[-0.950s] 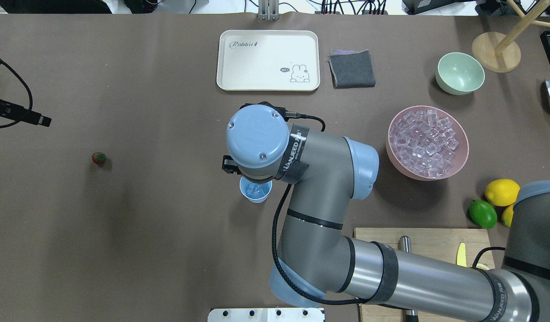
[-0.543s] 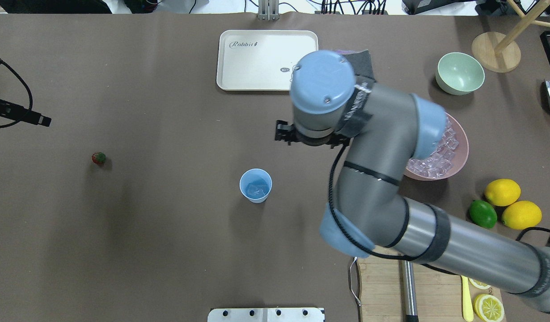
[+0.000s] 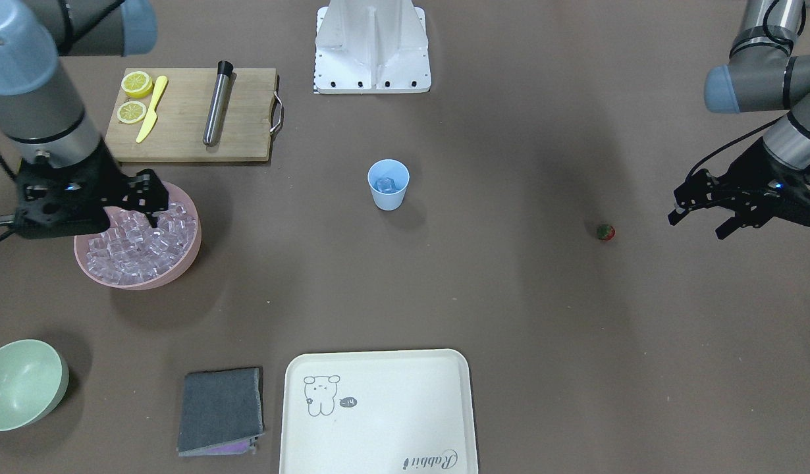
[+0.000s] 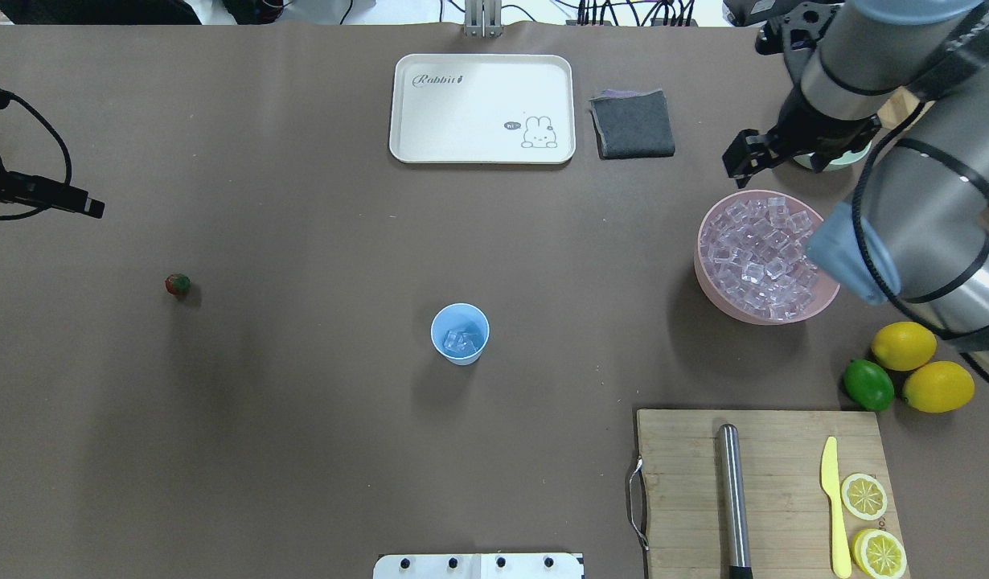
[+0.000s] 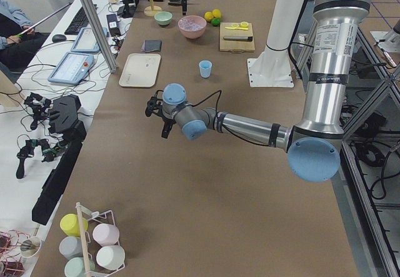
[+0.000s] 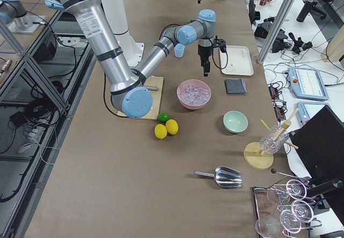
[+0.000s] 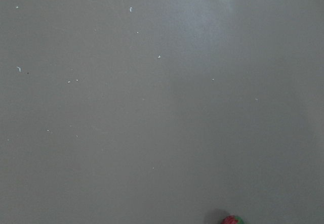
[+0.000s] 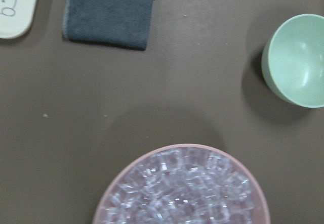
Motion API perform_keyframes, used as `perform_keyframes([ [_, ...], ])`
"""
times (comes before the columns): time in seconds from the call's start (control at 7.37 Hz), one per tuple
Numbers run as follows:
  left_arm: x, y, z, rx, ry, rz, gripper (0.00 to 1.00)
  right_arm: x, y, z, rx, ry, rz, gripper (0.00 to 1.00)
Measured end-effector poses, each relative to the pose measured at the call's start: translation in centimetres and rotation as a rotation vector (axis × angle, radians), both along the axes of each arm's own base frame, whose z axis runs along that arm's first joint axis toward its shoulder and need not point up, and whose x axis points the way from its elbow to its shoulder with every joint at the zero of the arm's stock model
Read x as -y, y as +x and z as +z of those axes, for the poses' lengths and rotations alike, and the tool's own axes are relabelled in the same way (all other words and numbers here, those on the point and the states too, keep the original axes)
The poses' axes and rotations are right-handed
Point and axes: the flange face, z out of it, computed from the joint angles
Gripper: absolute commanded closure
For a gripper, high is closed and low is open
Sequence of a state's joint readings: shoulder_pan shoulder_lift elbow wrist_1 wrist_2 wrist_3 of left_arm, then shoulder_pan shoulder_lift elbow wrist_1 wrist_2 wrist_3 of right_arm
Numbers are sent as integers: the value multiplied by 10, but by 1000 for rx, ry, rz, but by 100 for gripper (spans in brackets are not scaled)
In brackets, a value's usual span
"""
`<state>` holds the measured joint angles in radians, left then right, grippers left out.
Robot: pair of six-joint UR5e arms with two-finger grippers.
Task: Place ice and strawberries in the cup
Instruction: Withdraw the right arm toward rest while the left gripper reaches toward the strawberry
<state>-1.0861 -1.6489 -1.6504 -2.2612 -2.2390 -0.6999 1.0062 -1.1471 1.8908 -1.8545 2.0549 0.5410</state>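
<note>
The light blue cup [image 4: 460,334] stands upright mid-table with ice in it; it also shows in the front view [image 3: 388,184]. The ice [image 4: 764,249] is heaped in a pink bowl [image 3: 189,253] at the right. My right gripper [image 3: 145,207] is open and empty, hovering over the bowl's far rim; the right wrist view shows the ice [image 8: 182,191] below it. The tiny red strawberry [image 4: 178,284] lies alone on the left. My left gripper [image 3: 696,226] is open and empty, above the table near the strawberry [image 3: 605,232], which is at the lower edge of the left wrist view [image 7: 232,220].
A pale green bowl [image 4: 827,133], a grey cloth [image 4: 633,125] and a cream tray [image 4: 482,108] lie along the far side. Two lemons [image 4: 903,346] and a lime [image 4: 868,384] sit by a cutting board [image 4: 679,482] with a knife, lemon slices and a metal rod.
My right arm has swung from above the cup to the right and farther away, to the pink bowl's far rim. The cup now stands uncovered. The left arm barely moved.
</note>
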Motion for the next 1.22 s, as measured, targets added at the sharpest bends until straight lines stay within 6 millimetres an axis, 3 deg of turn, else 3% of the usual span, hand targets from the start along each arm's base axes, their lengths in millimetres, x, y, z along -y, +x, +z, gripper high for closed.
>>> perform_keyframes([
  [0.27,-18,58,-6,44,-29,-43,2,4,84,68,14,18,-52,0],
  [0.54,-36,105,-3,106,-26,-69,6,-11,160,131,18,24,-95,0],
  [0.81,-46,129,4,162,-7,-79,8,-22,189,157,14,22,-108,0],
  [0.95,-49,134,6,173,1,-74,8,-24,192,160,14,22,-108,0],
  [1.22,-61,153,6,184,18,-49,23,-25,194,163,12,20,-109,0],
])
